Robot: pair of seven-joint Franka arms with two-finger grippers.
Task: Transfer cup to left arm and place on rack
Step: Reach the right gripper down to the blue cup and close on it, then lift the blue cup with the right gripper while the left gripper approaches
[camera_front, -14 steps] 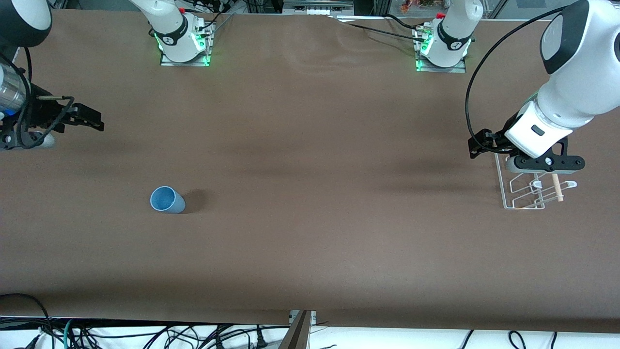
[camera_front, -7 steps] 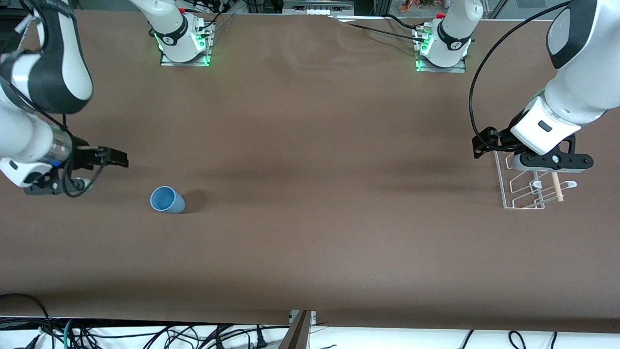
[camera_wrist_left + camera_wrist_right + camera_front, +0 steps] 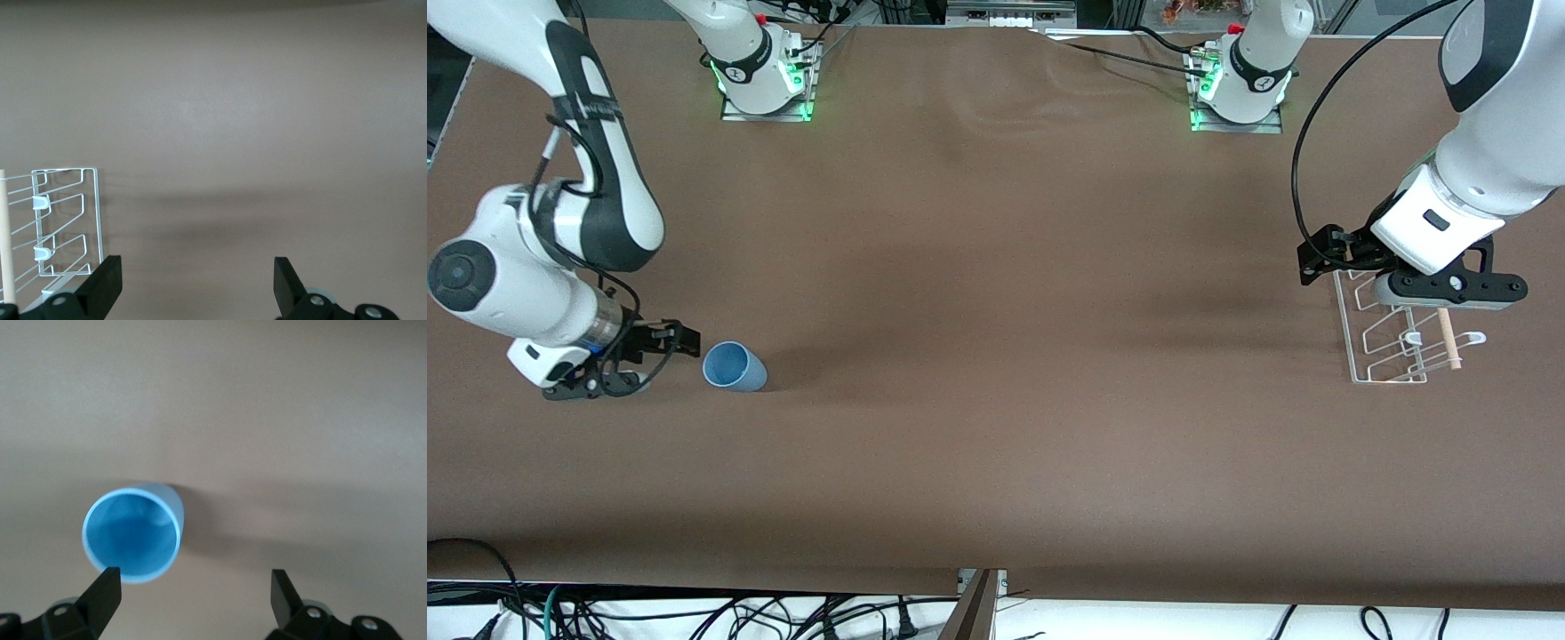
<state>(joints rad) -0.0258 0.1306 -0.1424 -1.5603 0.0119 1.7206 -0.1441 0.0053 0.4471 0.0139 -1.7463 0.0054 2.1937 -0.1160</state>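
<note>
Front view: light-blue cup (image 3: 734,366) upright on brown table (image 3: 996,356), toward right arm's end. Right gripper (image 3: 618,363) still well above table, coming down short of cup, fingers spread wide, nothing gripped. Left gripper (image 3: 1423,298) over white wire rack (image 3: 1392,342) at left arm's end, fingers wide apart, empty. Wooden dowel (image 3: 1448,344) along rack side.
</note>
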